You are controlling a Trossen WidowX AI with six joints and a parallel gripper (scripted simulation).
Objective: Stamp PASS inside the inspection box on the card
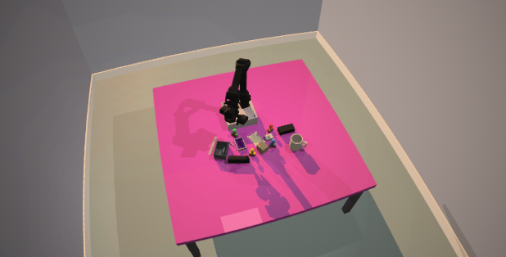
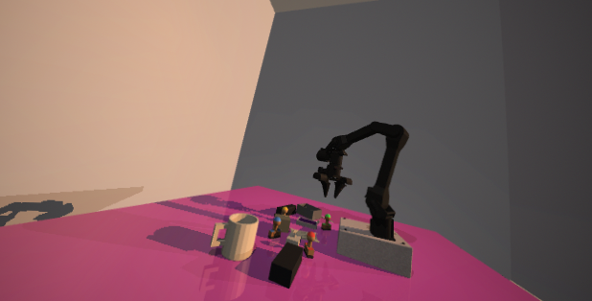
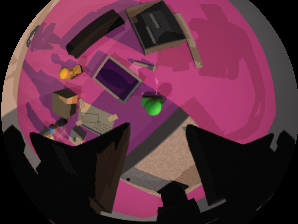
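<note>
My gripper (image 2: 331, 196) (image 3: 159, 128) is open and empty, high above the table near the arm's base. The green-knobbed stamp (image 1: 234, 132) (image 2: 328, 218) (image 3: 154, 107) stands upright on the table below it, beside the ink pad. The purple ink pad (image 1: 241, 144) (image 2: 307, 221) (image 3: 117, 79) lies in a pale frame. The pale card (image 1: 255, 137) (image 3: 100, 123) lies beside the pad, with an outlined box and fine lines; any print in the box is too small to make out. Lettering on the stamps cannot be read.
Stamps with yellow (image 1: 252, 151) (image 3: 65, 73), blue (image 1: 273, 143) (image 2: 277, 220) and red (image 1: 270, 127) (image 2: 310, 236) knobs stand around the card. A tan block (image 1: 262, 147) (image 3: 64, 105) is at its edge. A mug (image 1: 296, 142) (image 2: 240, 237), black blocks (image 1: 286, 128) (image 1: 238, 160) and a dark box (image 1: 221, 151) (image 3: 156, 27) stand farther out.
</note>
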